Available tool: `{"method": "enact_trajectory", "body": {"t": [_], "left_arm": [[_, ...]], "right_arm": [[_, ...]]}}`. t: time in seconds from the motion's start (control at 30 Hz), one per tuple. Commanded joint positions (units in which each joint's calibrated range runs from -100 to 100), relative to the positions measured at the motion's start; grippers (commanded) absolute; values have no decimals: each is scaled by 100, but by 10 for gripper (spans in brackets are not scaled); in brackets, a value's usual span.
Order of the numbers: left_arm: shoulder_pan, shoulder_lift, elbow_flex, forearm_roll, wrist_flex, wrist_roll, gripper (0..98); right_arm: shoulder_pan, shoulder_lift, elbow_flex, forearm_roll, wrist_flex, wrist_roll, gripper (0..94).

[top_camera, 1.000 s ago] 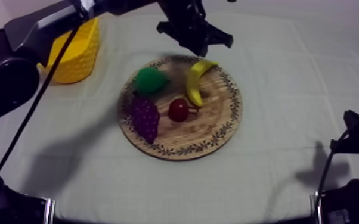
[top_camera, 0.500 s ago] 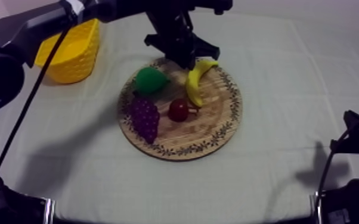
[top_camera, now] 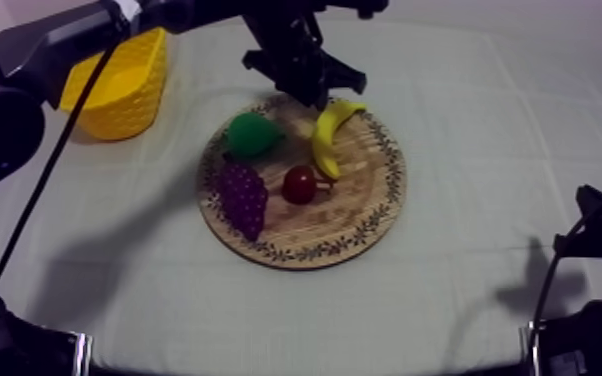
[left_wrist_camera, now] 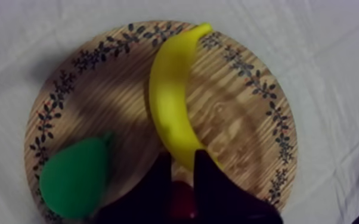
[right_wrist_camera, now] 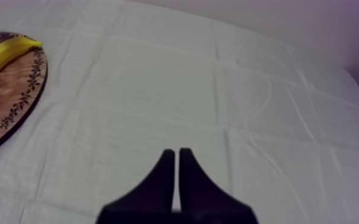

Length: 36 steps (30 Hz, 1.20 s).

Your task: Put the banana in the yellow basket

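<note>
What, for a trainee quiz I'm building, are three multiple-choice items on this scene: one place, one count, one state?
1. Where is the basket relative to the board? A on it; B at the left arm's side, apart from it; C at the right arm's side.
2. How many fruits lie on the board? A two; B three; C four.
3. How is the right gripper? A open; B shut on nothing; C shut on a fruit.
Answers: B, it stands on the cloth; C, banana, pear, grapes, small red fruit; B, its fingers lie together over cloth.
</note>
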Motion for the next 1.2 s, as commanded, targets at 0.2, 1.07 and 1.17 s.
{"method": "enact_trajectory", "body": {"t": [0.2,1.07,1.17], "left_arm": [[20,111,-151,-6,55,46,211],[90,142,-53,-143,-168,247,893],[96,185,-96,-139,-170,239,899]], "right_arm": [[0,-2,-3,-1,-3,4,4],[0,-2,-3,-1,-3,4,4],[0,-2,-3,-1,-3,4,4]]}}
